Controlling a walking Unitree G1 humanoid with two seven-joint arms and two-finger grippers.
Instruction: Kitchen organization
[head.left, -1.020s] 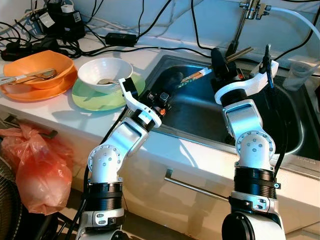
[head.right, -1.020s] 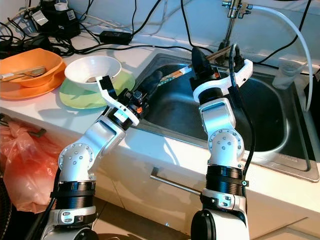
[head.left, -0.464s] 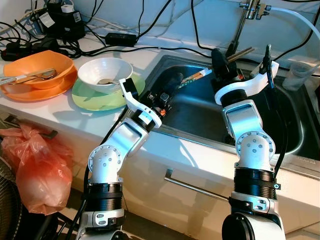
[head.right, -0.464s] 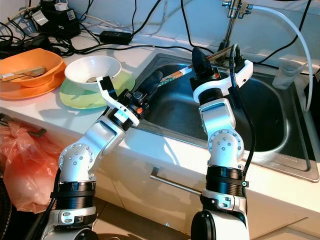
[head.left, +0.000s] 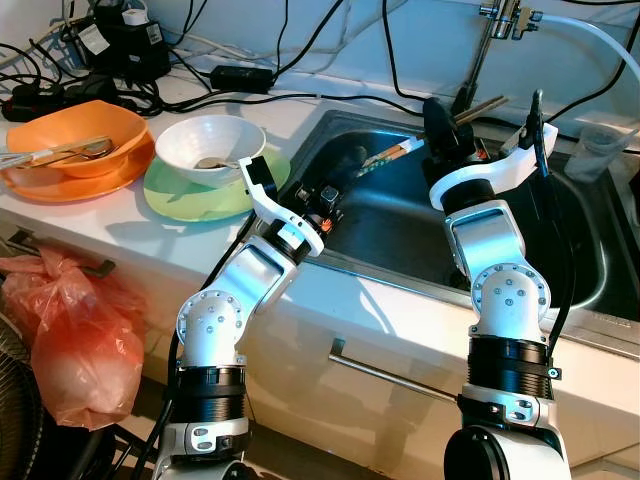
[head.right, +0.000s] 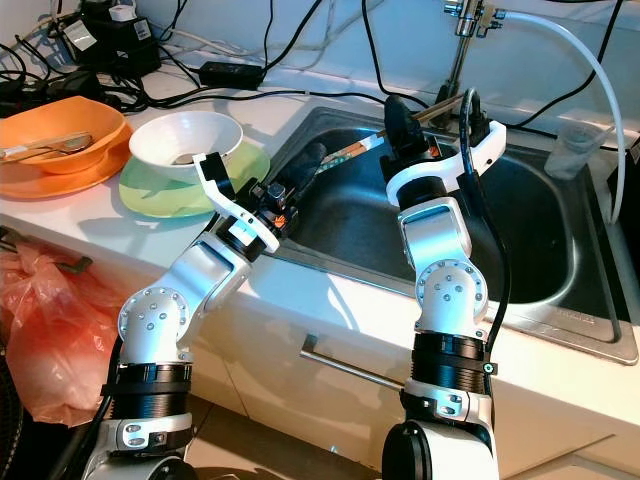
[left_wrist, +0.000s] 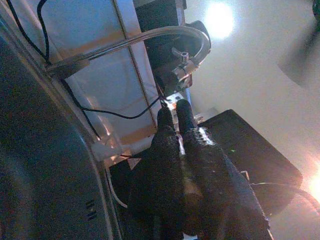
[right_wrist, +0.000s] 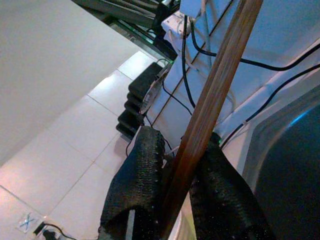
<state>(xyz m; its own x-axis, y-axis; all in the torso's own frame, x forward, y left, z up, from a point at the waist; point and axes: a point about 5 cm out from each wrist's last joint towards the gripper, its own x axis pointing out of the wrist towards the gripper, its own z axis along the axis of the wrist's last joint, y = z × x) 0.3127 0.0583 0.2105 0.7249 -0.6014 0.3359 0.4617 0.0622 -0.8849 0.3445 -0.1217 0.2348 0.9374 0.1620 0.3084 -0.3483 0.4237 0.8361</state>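
My right gripper (head.left: 436, 112) is raised over the back of the steel sink (head.left: 570, 250), shut on a pair of brown wooden chopsticks (head.left: 388, 152). The chopsticks lie slanted across its fingers, one end toward the faucet (head.left: 488, 35), the patterned end over the sink's left side. In the right wrist view the chopsticks (right_wrist: 220, 75) are clamped between the two black fingers (right_wrist: 142, 165). My left gripper (head.left: 348, 158) reaches over the sink's left rim, just under the patterned end, and its fingers (left_wrist: 167, 135) are pressed together, shut on nothing.
On the counter to the left, a white bowl (head.left: 210, 140) sits on a green plate (head.left: 190, 198), beside an orange bowl (head.left: 80, 135) holding a spoon. Black cables and adapters (head.left: 240, 75) run along the wall. A clear cup (head.left: 600, 145) stands right of the sink. A red bag (head.left: 70, 340) hangs below.
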